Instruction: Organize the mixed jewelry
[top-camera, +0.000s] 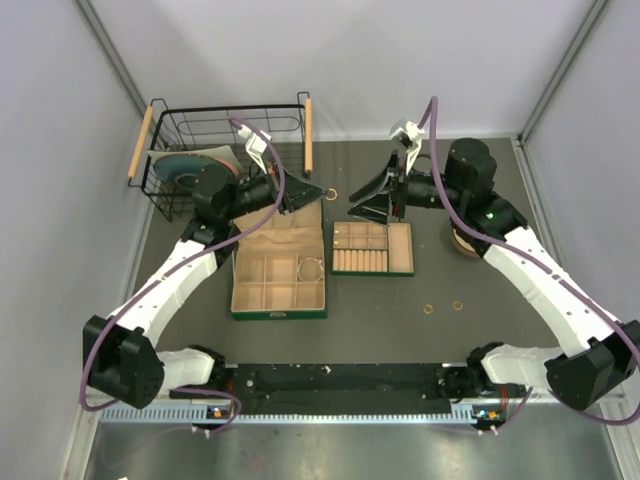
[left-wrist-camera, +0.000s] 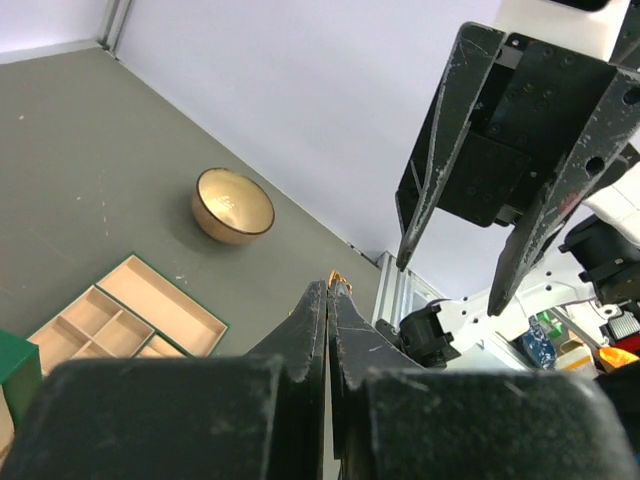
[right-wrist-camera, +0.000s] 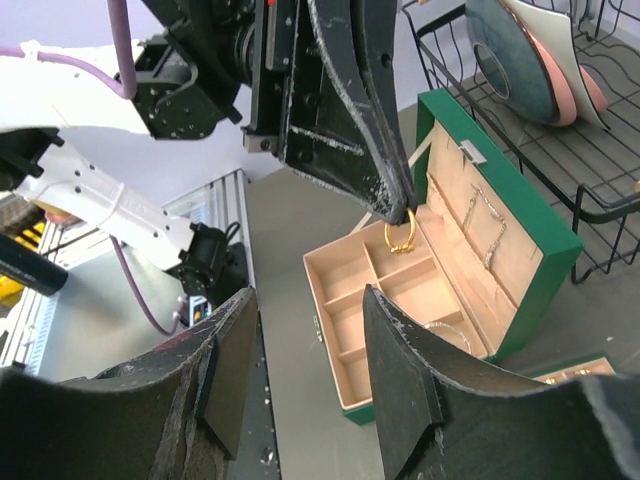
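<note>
My left gripper (left-wrist-camera: 330, 292) is shut on a small gold ring (left-wrist-camera: 340, 281), which pokes out past its tips. In the right wrist view that ring (right-wrist-camera: 401, 236) hangs from the left fingertips above the open green box (right-wrist-camera: 545, 262). My right gripper (right-wrist-camera: 308, 296) is open and holds nothing, facing the left one a short way off. From above, the two grippers (top-camera: 320, 196) (top-camera: 356, 206) meet tip to tip behind the box (top-camera: 278, 312). A thin silver bracelet (top-camera: 311, 267) lies in a right-hand compartment. Two more gold rings (top-camera: 428, 309) (top-camera: 458, 305) lie on the table.
A beige compartment tray (top-camera: 403, 250) sits right of the box. The round tan bowl (left-wrist-camera: 232, 205) stands behind the right arm. A black wire basket (top-camera: 225, 130) with plates is at the back left. A fine chain (right-wrist-camera: 487, 225) lies in the box lid.
</note>
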